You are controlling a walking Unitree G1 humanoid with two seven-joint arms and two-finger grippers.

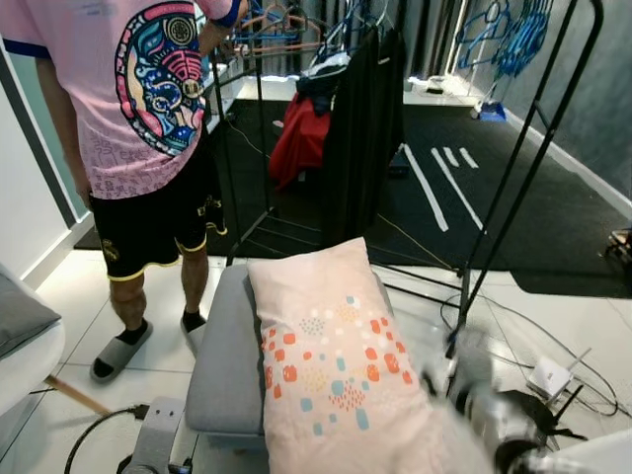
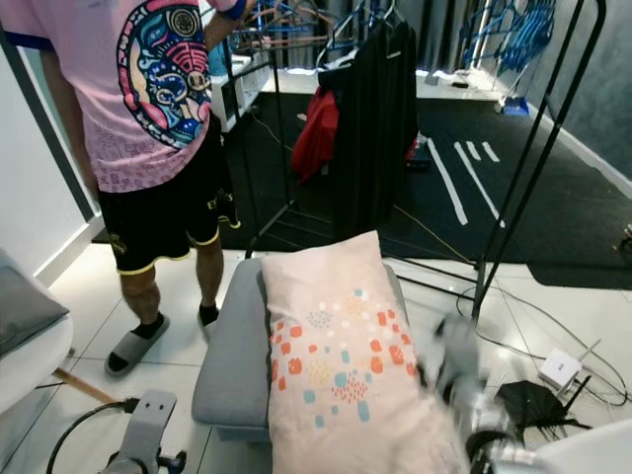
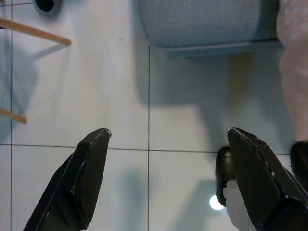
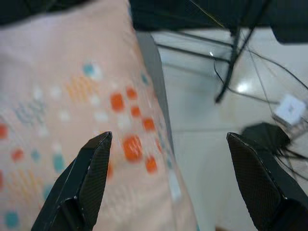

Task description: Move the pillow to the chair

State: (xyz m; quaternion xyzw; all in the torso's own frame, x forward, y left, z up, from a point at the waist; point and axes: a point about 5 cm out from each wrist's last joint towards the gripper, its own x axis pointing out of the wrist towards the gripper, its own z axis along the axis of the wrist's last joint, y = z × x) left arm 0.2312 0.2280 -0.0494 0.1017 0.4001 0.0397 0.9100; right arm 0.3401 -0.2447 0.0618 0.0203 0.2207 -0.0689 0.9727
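Observation:
The pink pillow (image 1: 331, 360) with coloured dots lies lengthwise on the grey padded chair seat (image 1: 222, 360), its near end hanging toward me. My right gripper (image 4: 168, 137) is open just beside the pillow's right edge, with one finger (image 4: 82, 183) over the fabric and nothing held. The right arm (image 1: 472, 390) looks blurred in the left eye view. My left gripper (image 3: 168, 131) is open above the white floor tiles, near the seat's grey edge (image 3: 211, 24). The left arm (image 1: 153, 439) sits low at the bottom left.
A person in a pink shirt and black shorts (image 1: 148, 109) stands close to the seat's far left. A black clothes rack with dark and red garments (image 1: 351, 128) is behind it. Rack poles (image 1: 513, 178), cables and a white adapter (image 1: 549, 375) are on the right. A white seat with a grey cushion (image 1: 20, 321) is at the left.

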